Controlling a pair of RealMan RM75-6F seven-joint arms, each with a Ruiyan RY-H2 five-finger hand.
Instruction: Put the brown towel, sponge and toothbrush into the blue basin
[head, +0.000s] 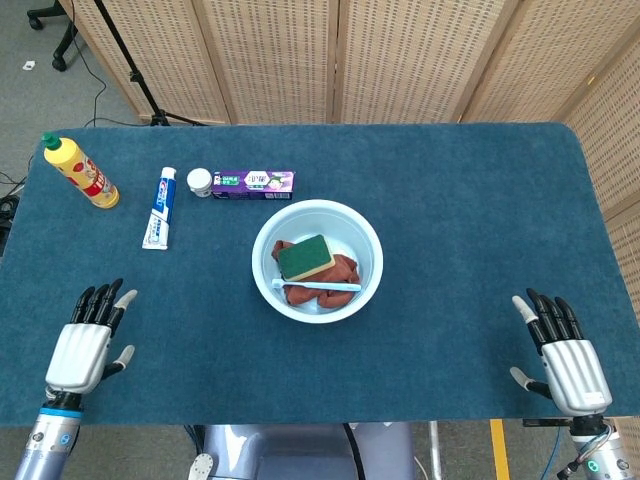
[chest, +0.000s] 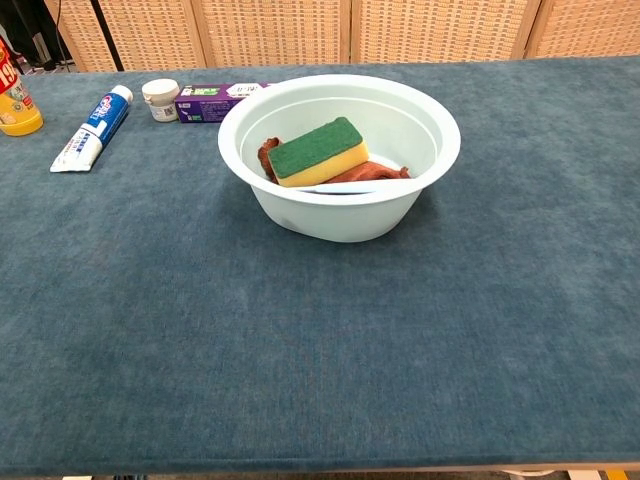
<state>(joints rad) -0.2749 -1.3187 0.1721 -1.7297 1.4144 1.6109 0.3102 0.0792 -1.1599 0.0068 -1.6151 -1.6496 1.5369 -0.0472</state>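
The round pale blue plastic basin (head: 317, 260) stands near the middle of the desk (head: 470, 210), which is covered with dark blue cloth. Inside it lies the crumpled brown towel (head: 345, 272). The green and yellow rectangular sponge (head: 306, 256) rests on the towel, and the light blue toothbrush (head: 318, 286) lies across the near part of the basin, with its long axis running left to right. In the chest view the sponge (chest: 317, 151) sits clearly below the rim of the basin (chest: 440, 150), on top of the towel (chest: 375, 172).

The left robot hand (head: 85, 345) is at the near left corner of the desk, with fingers spread and holding nothing. The right robot hand (head: 565, 358) is at the near right edge, also with fingers apart and empty. Both are well apart from the basin, which lies between them and further from the robot. The left robot hand seems a little nearer to it than the right one.

I judge that all three things are already in the basin, so no further reach is needed. If a correction were wanted, the left side would be the shorter way.
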